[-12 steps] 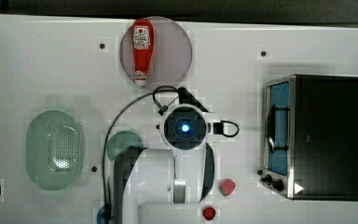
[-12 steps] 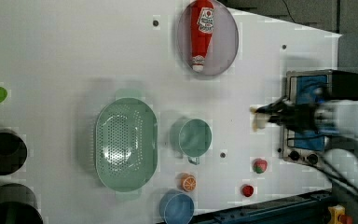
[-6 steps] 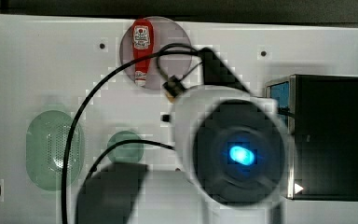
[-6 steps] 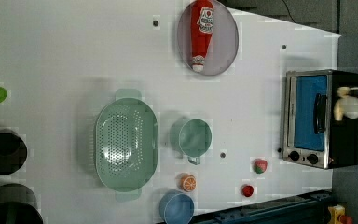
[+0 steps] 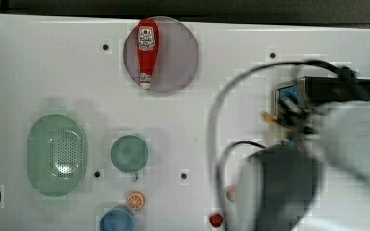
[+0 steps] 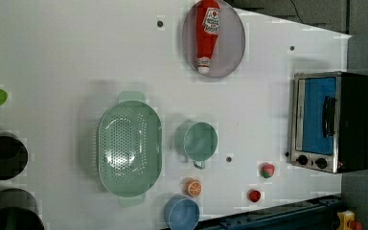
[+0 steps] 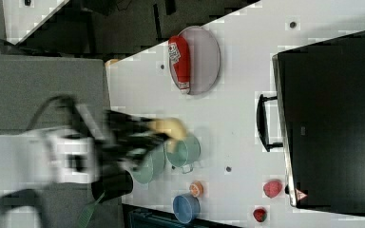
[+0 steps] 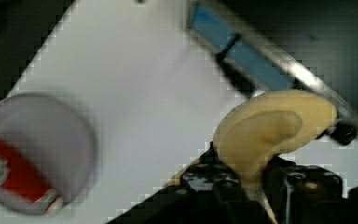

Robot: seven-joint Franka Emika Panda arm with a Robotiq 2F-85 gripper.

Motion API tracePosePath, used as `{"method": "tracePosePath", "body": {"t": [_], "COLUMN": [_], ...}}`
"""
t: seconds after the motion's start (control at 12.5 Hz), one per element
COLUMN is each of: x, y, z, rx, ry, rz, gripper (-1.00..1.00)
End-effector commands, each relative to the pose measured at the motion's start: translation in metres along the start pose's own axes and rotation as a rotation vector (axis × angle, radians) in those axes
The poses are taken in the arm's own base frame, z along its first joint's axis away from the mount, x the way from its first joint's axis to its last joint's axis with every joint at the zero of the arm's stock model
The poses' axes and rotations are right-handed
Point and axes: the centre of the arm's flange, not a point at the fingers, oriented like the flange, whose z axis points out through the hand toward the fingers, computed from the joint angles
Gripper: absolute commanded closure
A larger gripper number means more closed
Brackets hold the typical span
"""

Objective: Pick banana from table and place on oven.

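Gripper point(image 8: 256, 186) clamps the banana point(image 8: 272, 126), carried high near the oven point(image 8: 279, 56) so it clears the top.

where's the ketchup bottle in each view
top view: ketchup bottle on the plate, upper middle.
left view: bottle on the plate, top centre.
right view: bottle on the plate, upper middle.
wrist view: bottle on the plate.
Shared landmark: oven.

I can read no text; the ketchup bottle point(image 5: 146, 52) label print is illegible to me.
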Motion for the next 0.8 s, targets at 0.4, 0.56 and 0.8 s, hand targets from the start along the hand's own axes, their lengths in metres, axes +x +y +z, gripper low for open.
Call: {"method": "tracePosePath", "body": {"t": [0.4, 0.56, 0.8], "x": [0.125, 0.138, 0.146], "y": [0.080, 0.088, 0.087], "z": [0.103, 0.123, 0.135], "rx": [-0.123, -0.158, -0.169], "ry": [0.011, 0.002, 0.027], "rz": [-0.179, -0.199, -0.244], "gripper": [0.53, 0.44, -0.21]}}
